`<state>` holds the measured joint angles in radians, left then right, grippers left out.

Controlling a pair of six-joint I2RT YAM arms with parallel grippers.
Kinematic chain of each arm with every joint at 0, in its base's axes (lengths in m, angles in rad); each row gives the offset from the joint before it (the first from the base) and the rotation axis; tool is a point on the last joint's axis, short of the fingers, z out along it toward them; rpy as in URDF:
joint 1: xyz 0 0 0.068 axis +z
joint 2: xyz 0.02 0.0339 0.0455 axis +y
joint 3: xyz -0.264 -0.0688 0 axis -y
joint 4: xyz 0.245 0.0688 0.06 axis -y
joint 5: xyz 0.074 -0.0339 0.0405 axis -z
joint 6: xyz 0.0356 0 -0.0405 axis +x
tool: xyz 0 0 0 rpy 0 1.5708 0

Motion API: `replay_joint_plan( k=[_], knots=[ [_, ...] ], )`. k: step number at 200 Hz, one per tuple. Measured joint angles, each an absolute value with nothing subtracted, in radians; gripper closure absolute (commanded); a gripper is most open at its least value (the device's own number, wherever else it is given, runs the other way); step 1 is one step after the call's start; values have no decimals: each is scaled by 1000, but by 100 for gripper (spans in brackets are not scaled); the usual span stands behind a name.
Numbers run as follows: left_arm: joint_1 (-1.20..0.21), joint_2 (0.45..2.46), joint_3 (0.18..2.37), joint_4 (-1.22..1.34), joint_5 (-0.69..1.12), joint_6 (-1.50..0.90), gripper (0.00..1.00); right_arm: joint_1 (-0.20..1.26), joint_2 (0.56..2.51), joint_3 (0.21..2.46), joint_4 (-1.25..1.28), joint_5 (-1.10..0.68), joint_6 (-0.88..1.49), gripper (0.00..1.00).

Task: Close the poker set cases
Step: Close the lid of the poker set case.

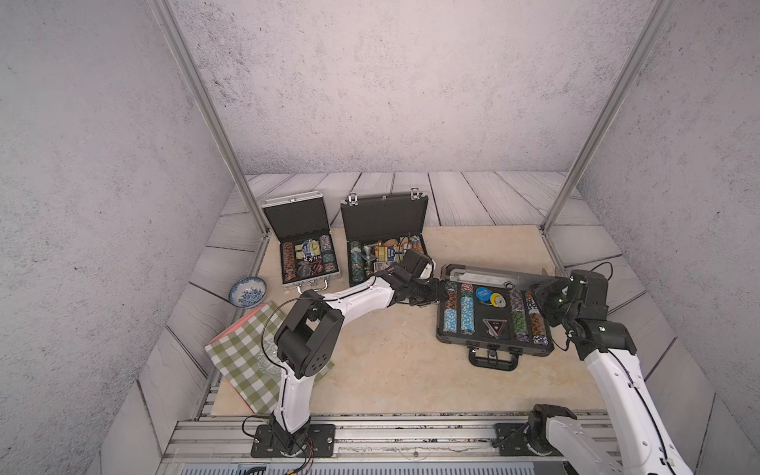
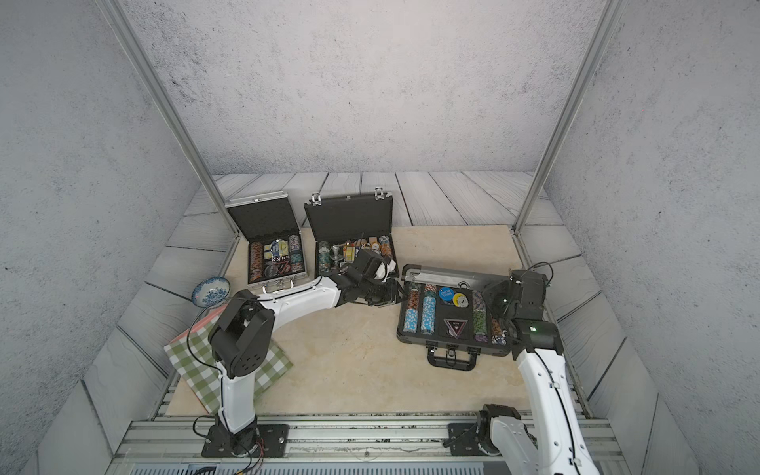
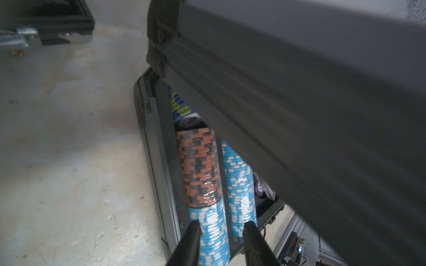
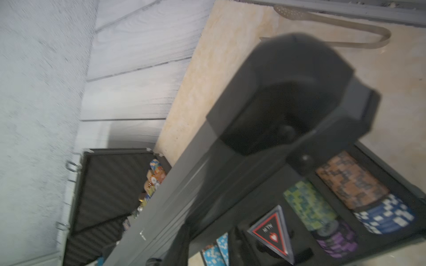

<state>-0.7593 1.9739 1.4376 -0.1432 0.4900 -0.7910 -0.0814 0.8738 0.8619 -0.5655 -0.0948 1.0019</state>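
Grey, rough-plastered walls close in a floor of pale planks, and on it lies a beige stone-patterned mat. Toward the back left of the mat a small silver case stands open, lid upright, chips and cards showing in its tray. Just beside it a black case is open in the same manner. Nearer the front and to the right sits the large black case, handle toward the arms' bases. Its lid tilts forward over the tray, partway down, rows of chips showing below it.

The left gripper is at the left end of this case, low beside the tray wall. In the left wrist view its two fingers stand apart with nothing between them, the blue chips visible beyond the gap and the lid slanting above. The right gripper is at the lid's right end. The right wrist view is smeared, so whether its jaws are parted or pressed on the lid edge I cannot tell; it looks to be against the lid.

A blue-and-white bowl rests at the mat's left edge, near a green checked cloth under the left arm. Behind the large black case, metal tongs lie on the mat.
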Motion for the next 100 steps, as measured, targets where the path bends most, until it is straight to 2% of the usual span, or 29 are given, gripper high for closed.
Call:
replay_joint_plan(
  k=[30, 100],
  knots=[
    [-759, 1974, 1412, -110, 495, -820, 64, -81, 845, 849, -652, -95, 954, 49],
    [-753, 1974, 1319, -98, 491, -846, 64, -81, 808, 870, -781, -121, 850, 40]
  ],
)
